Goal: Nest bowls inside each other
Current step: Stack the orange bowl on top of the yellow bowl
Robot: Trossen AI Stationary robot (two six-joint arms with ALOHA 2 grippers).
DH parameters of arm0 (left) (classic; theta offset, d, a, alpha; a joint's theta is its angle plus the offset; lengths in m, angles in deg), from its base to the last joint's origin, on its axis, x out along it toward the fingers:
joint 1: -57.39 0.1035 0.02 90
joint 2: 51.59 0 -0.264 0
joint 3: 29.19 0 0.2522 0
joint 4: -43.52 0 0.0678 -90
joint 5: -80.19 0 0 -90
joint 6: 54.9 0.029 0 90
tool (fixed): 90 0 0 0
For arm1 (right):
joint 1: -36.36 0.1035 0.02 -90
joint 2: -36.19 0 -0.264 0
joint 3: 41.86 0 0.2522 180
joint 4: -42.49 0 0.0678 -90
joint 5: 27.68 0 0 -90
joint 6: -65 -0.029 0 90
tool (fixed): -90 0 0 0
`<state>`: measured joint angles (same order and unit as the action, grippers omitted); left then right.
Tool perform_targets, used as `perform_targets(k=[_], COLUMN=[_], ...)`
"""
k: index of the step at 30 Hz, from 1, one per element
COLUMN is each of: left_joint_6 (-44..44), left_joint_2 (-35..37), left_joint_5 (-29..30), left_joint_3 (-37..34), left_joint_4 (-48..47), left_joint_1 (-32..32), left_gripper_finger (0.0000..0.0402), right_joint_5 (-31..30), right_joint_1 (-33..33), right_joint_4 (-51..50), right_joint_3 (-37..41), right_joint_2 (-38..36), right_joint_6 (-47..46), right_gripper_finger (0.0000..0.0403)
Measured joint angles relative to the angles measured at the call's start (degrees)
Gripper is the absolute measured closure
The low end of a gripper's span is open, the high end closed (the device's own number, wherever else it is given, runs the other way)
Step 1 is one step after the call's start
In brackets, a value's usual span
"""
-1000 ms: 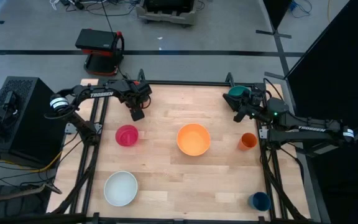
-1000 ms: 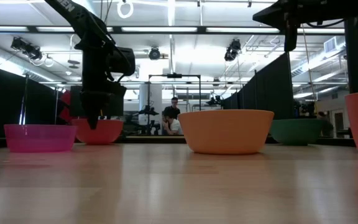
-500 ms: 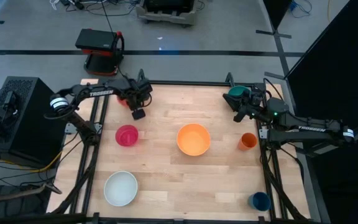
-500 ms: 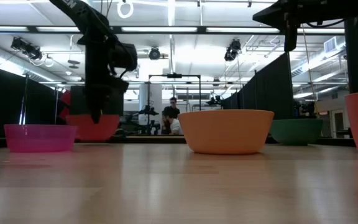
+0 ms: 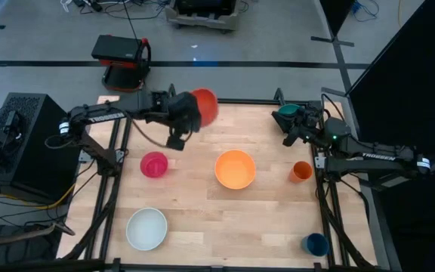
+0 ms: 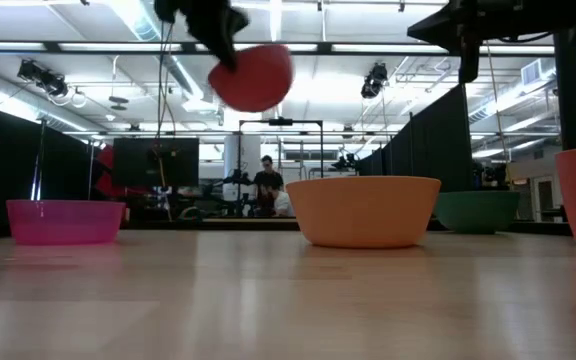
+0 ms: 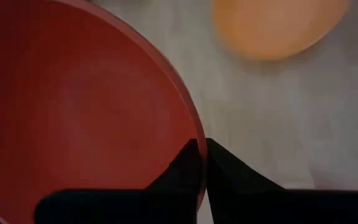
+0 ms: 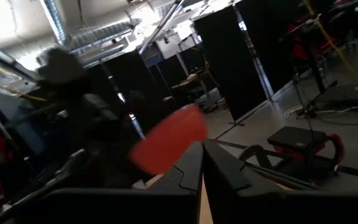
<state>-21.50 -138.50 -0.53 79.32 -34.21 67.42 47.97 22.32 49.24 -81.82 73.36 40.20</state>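
Smooth round plastic bowls on a pale wood-plank table (image 5: 263, 219) with a dark metal frame. Left gripper (image 5: 178, 137) is clamped on the rim of the red-orange bowl (image 5: 205, 105), lifted clear off the table over the far-left part, tilted on its side. Left wrist view shows the two dark fingers (image 7: 194, 163) pinching the thin rim, one inside and one outside the wall; glossy red interior fills most of that view, with the yellow-orange bowl (image 7: 278, 25) blurred on the wood beyond.

Low view shows what the overhead doesn't: the red-orange bowl hangs high in the air, well above the other bowls' rims.

Yellow-orange bowl, widest, sits mid-table. Pink bowl (image 5: 154, 164) at left, translucent-looking in the low view. White bowl (image 5: 146, 228) near-left. Teal green bowl (image 5: 286, 113) far-right, just beside the right gripper (image 5: 288, 140), whose fingers are together and empty, waiting at the far-right. Small orange cup (image 5: 301, 171) at right edge, small dark blue cup (image 5: 316, 244) near-right corner.
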Motion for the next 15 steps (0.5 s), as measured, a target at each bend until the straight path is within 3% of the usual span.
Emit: perform_targets(k=[15], left_joint_6=[4.81], left_joint_2=[-11.28], left_joint_5=[-2.13], left_joint_3=[1.75], left_joint_4=[3.91], left_joint_1=[-9.13], left_gripper_finger=[0.0402], right_joint_5=[0.04], right_joint_1=[-4.46], right_joint_4=[-0.32], right_joint_3=[0.0], right_joint_2=[-1.76], right_joint_6=[2.13], right_gripper_finger=[0.0403])
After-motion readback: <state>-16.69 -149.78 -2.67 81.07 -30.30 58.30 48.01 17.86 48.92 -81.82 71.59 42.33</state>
